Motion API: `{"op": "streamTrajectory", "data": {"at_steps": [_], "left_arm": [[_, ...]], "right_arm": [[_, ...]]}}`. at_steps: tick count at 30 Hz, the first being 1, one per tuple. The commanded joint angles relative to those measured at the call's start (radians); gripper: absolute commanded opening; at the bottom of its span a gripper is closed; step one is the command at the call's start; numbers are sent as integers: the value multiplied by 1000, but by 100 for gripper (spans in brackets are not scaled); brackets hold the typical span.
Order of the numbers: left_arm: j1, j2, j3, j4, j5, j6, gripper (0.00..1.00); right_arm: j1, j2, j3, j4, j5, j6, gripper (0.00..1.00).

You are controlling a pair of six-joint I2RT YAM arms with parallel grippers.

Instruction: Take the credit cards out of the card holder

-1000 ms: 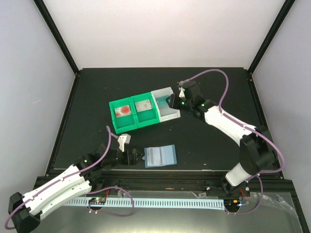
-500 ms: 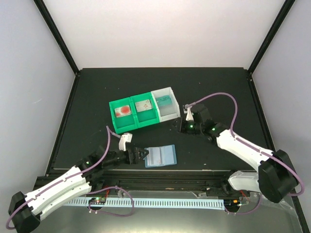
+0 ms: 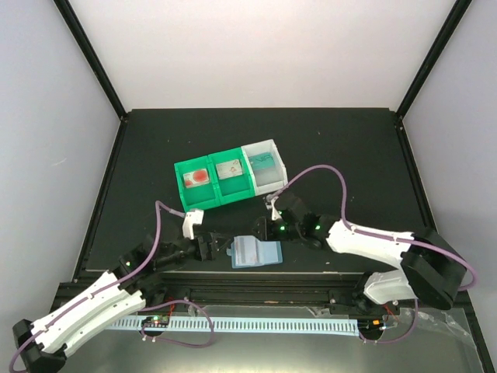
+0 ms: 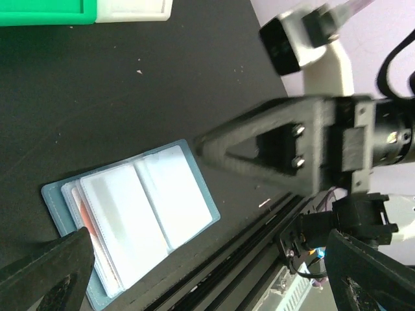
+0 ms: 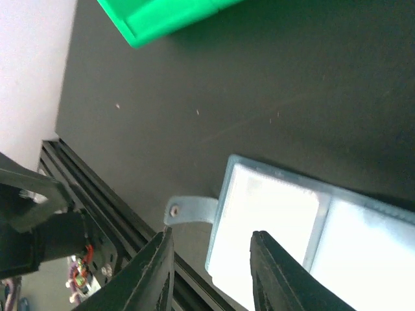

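My left tool (image 3: 211, 247) lies low near the front edge of the counter (image 3: 349, 155). Its fingers (image 4: 45, 278) are spread wide with nothing between them, and it points at the left end of the holder (image 3: 256, 253), just beside the tab (image 5: 188, 210). I cannot tell whether it touches.

Behind it stands the green bin (image 3: 216, 180). In each of its two compartments is a whitish piece with red marks, the left one (image 3: 200, 177) carrying a round red blot.

The holder lies flat and opened out on the counter near the front edge, between the two tools. It is pale blue, translucent plastic with two clear pockets side by side, and the tab sticks out from its left end with a small stud on it. From the left wrist I see a card (image 4: 84, 223) with a reddish edge tucked in the left pocket. The right pocket looks plain milky white. Any print on it is too small for me to read.

The white bin (image 3: 273, 148) adjoins the green one on the right and holds a teal card (image 3: 262, 161).

My right tool (image 5: 211, 259) hovers over the holder's far edge, fingers parted by a modest gap and gripping nothing.
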Motion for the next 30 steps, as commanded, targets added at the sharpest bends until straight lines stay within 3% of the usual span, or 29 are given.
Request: {"op": "streamTrajectory", "data": {"at_steps": [1, 11, 30], "left_arm": [[0, -48, 39, -84, -4, 5, 99], [0, -171, -8, -97, -20, -69, 99], [0, -117, -29, -8, 28, -110, 99]], "right_arm": [[78, 65, 19, 40, 89, 43, 34], [155, 158, 32, -2, 209, 43, 33], [179, 253, 53, -37, 234, 46, 32]]}}
